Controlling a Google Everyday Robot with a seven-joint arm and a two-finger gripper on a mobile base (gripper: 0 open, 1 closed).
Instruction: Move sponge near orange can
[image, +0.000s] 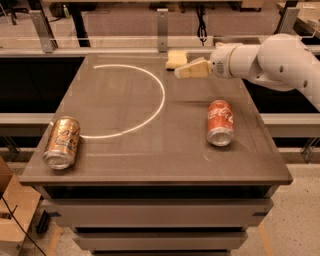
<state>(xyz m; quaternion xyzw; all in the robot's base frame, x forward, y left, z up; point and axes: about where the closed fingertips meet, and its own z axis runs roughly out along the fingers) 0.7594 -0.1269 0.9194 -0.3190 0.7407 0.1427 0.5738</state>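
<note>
The sponge (175, 58), a small pale yellow block, lies at the far edge of the table near the middle. My gripper (184, 71) reaches in from the right on a white arm and hovers just in front and right of the sponge, its tip very close to it. The orange can (62, 142) lies on its side at the table's front left corner, far from the sponge and the gripper.
A red can (220, 122) lies on its side on the right half of the table. A white arc (155, 107) is drawn on the dark tabletop (150, 160). Metal rails and posts (162, 22) run behind the table.
</note>
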